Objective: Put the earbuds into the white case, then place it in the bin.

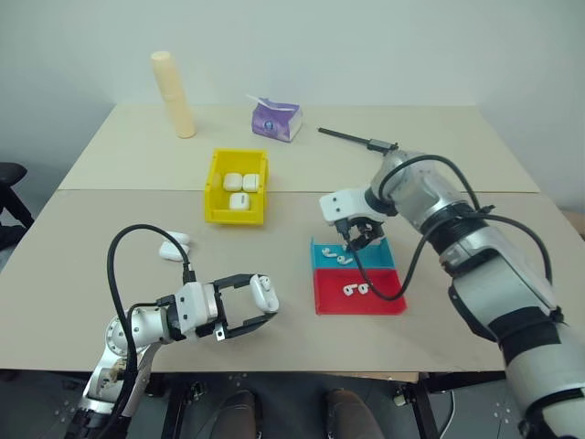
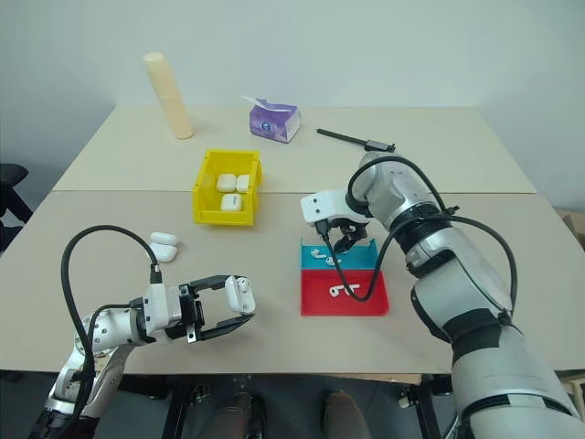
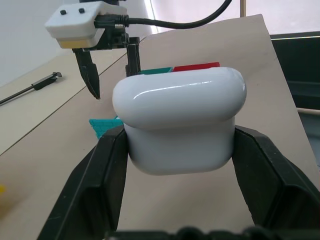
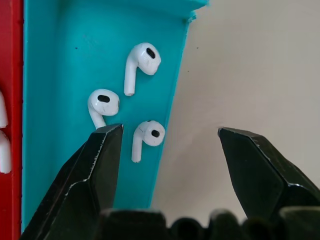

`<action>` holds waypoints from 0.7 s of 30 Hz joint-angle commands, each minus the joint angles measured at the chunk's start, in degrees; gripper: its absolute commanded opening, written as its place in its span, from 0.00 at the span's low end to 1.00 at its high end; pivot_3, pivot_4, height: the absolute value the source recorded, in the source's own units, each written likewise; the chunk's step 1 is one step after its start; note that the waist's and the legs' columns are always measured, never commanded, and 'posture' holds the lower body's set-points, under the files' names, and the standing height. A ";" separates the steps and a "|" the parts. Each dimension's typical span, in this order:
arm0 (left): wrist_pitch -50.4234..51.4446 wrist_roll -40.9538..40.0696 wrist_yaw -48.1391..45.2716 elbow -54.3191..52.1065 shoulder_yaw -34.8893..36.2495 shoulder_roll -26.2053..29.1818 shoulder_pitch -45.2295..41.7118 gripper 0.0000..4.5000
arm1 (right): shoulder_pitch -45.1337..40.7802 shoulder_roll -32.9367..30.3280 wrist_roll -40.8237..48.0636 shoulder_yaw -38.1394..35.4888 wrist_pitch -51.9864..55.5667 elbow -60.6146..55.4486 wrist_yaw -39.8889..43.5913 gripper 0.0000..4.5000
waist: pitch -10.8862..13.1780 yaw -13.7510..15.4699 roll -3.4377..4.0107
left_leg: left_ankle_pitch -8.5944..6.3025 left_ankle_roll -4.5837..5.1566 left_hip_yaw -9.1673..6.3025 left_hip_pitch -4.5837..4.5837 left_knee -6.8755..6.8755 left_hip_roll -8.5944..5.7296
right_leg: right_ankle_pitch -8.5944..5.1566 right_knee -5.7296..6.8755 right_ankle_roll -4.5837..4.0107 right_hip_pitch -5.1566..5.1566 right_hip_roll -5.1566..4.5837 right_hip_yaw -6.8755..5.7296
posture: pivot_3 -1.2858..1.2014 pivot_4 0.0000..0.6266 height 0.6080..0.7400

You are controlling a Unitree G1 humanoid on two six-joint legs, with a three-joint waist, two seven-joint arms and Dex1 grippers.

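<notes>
With the left gripper clamped on the case above the bench, the right gripper hangs open over the blue tray's earbuds, where crowding risks a double pick.

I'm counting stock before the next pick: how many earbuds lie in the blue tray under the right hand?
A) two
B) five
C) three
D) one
C: the right wrist view shows three white earbuds lying apart in the blue tray, with the right hand open above its edge.
</notes>
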 commanded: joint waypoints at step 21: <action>-2.15 0.25 1.24 -0.78 0.10 0.84 -0.03 0.64 | -1.60 2.19 -4.21 -2.61 -5.77 7.43 -1.67 0.60 | 0.00 -0.03 0.02 | 0.00 -0.01 0.00 0.01 0.00 0.00 | 0.00 0.05 0.00 0.00 -0.01 0.00 | 0.52 0.24 1.00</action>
